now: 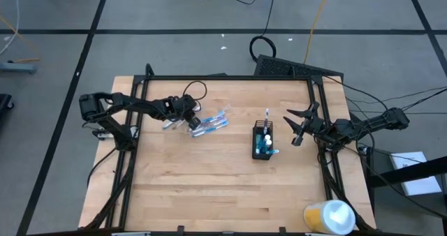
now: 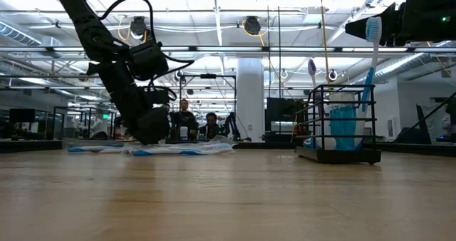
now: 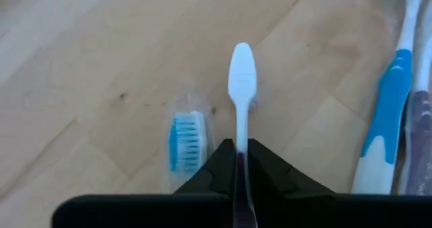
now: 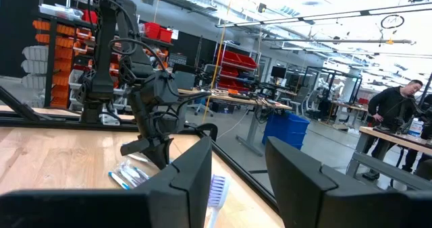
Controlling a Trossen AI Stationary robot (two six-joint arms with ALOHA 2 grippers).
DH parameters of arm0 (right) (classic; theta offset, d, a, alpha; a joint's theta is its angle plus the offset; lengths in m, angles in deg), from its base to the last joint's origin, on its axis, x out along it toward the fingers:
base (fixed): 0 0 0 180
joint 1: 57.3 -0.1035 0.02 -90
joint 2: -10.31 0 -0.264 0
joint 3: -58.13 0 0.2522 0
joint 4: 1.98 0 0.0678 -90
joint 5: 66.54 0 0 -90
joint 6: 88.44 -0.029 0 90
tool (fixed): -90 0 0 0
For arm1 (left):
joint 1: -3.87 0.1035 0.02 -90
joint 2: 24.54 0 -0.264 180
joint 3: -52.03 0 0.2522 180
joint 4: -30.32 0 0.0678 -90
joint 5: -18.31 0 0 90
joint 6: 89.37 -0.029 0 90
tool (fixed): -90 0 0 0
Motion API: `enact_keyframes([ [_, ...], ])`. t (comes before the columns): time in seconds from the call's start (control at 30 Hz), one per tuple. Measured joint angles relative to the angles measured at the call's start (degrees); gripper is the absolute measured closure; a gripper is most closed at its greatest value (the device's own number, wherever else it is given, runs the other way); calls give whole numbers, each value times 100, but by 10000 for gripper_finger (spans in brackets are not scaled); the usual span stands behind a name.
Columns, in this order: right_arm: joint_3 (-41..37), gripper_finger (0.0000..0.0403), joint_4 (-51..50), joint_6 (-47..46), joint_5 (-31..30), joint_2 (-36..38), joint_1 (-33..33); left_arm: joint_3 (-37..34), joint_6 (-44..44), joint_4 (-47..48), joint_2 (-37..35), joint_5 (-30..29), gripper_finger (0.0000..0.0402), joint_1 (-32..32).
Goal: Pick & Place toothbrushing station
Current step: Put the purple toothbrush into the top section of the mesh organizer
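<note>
My left gripper (image 1: 190, 120) is down at the left end of a pile of blue-and-white toothbrushes (image 1: 211, 122) lying flat on the wooden table, and it is shut on one of them (image 3: 241, 73). A second brush head with blue bristles (image 3: 185, 141) lies right beside its fingers. The black wire-mesh cup (image 1: 262, 142) stands at the centre right with a toothbrush (image 2: 371, 52) upright in it and small white-and-blue tubes (image 1: 266, 144) inside. My right gripper (image 1: 300, 126) hovers open, raised, just right of the cup. My left gripper pinches the toothbrush's thin neck (image 3: 241, 146) between its two fingers, just behind the head. The fingers slant down from the table's left side. The white head sticks out past the fingertips and the purple handle runs back between them toward the gripper. Whether the brush is off the table I cannot tell.
A yellow-and-white roll (image 1: 328, 216) lies at the near right corner. A black frame (image 1: 318, 117) edges the table's sides and far edge. Bare wood spreads across the near half (image 1: 209, 187). People sit in the room beyond the table (image 2: 187, 120).
</note>
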Motion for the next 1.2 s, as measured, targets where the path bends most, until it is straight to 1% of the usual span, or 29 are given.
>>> enact_keyframes([
  [0.1,0,273,0,0,0,0,0,0,47,-32,-23,49,378,-3],
  [0.17,0,273,0,0,-1,0,0,-3,146,-40,-129,96,370,-10],
  [0.23,0,273,2,1,0,1,1,-20,192,-11,-279,221,372,-59],
  [0.33,0,273,4,0,-2,2,0,-43,205,36,-708,391,382,-161],
  [0.43,0,273,4,0,-2,0,0,-26,187,-43,-1207,277,382,-242],
  [0.53,0,273,4,0,-2,1,0,-26,142,-126,-1667,290,380,-394],
  [0.63,0,273,15,-1,0,0,1,-26,-20,-472,-2119,266,382,-534],
  [0.7,-1,273,99,-1,2,0,0,-26,-235,-869,-2354,479,382,-648],
  [0.77,-2,273,233,-24,4,-19,0,-24,-473,-1478,-2479,793,382,-785],
  [0.9,-2,273,406,-293,62,-146,1,-13,-893,-2883,-2483,1586,382,-1050],
  [1.03,28,273,663,-534,529,-535,2,-7,-981,-3949,-2184,2194,382,-1245],
  [1.1,201,273,689,-693,727,-855,0,-7,-924,-4496,-1979,2386,382,-1313],
  [1.2,596,273,720,-942,933,-1549,2,-6,-730,-5283,-1567,2607,382,-1424],
])
